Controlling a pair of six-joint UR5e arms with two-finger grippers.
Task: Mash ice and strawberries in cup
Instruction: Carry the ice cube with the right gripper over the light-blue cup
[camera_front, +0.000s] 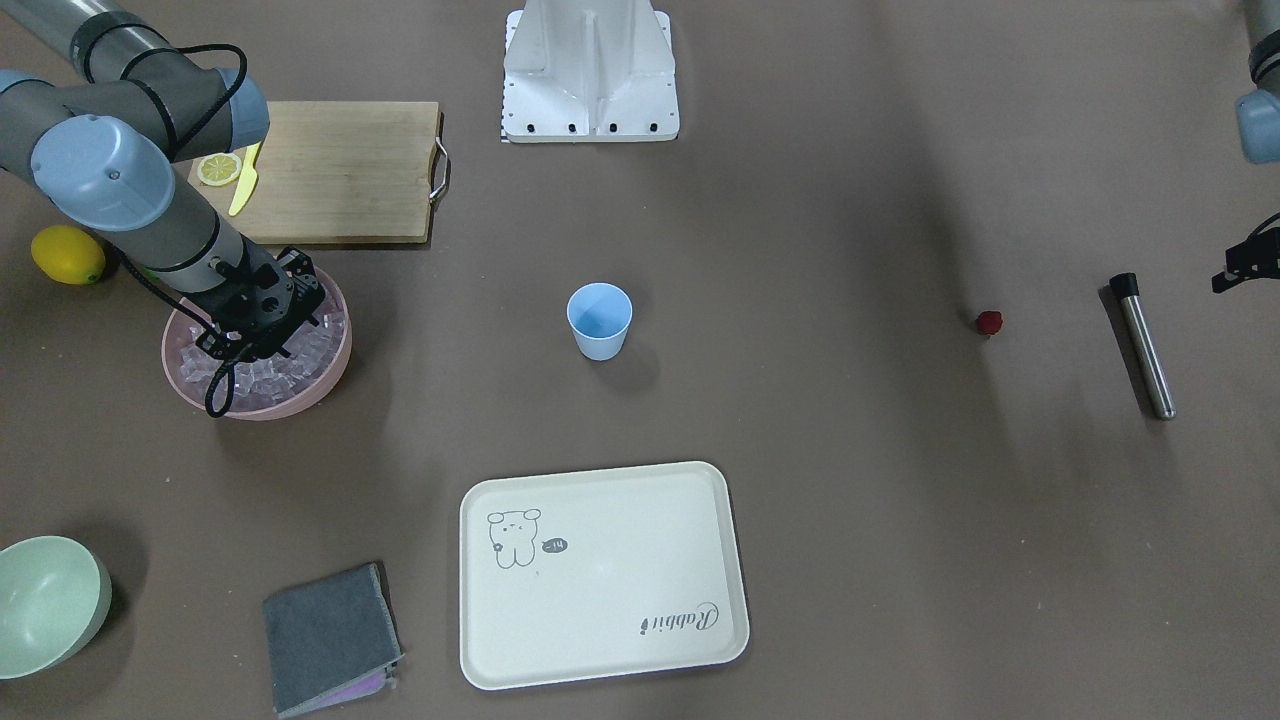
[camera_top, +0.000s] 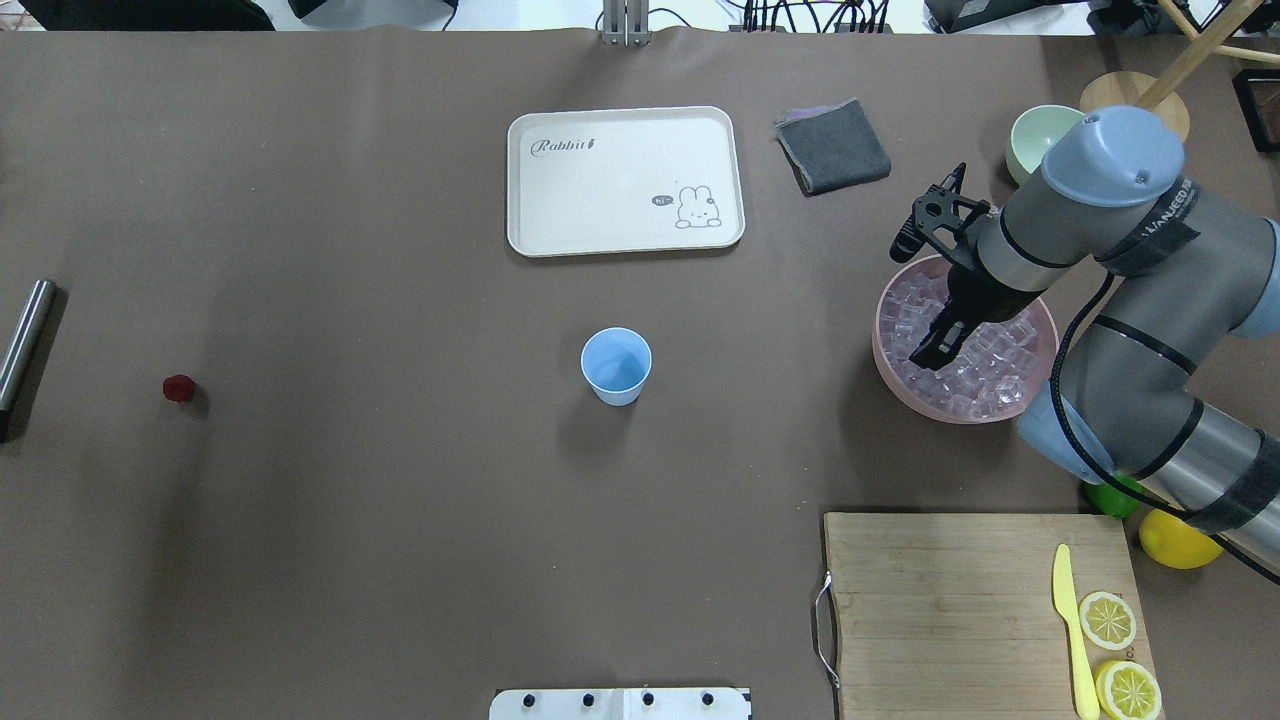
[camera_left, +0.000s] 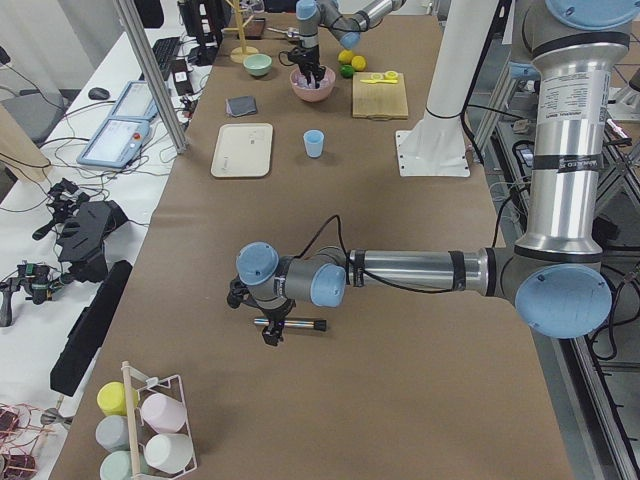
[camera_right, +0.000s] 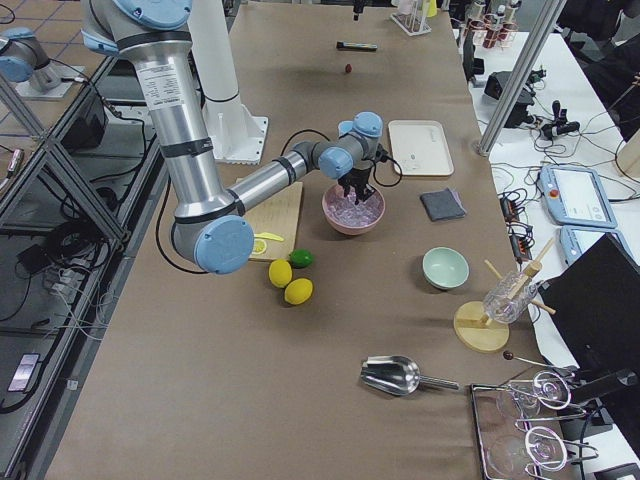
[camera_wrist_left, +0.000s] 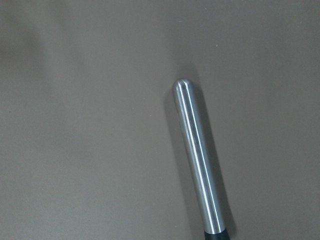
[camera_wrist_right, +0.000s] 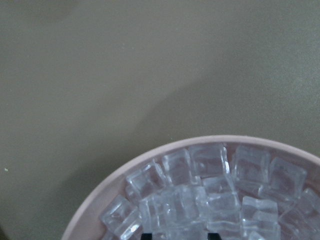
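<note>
The light-blue cup (camera_top: 616, 365) stands upright mid-table, and nothing shows inside it. A heap of clear ice (camera_top: 985, 365) fills the pink bowl (camera_top: 885, 345) at the right. My right gripper (camera_top: 930, 355) points down into that bowl. In the right wrist view its fingertips (camera_wrist_right: 146, 235) are partly spread over the ice (camera_wrist_right: 200, 200), so it is about half open. The small dark red strawberry (camera_top: 179, 388) lies alone at far left. My left gripper (camera_left: 270, 325) hovers over a steel muddler (camera_wrist_left: 197, 160); I cannot tell if it is open or shut.
A cream tray (camera_top: 625, 180), a grey cloth (camera_top: 833, 147) and a pale green bowl (camera_top: 1035, 140) lie on the far side. A wooden cutting board (camera_top: 950, 600) carries a yellow knife (camera_top: 1070, 630) and lemon slices. A lemon (camera_top: 1178, 540) and a lime (camera_top: 1110, 497) sit beside it.
</note>
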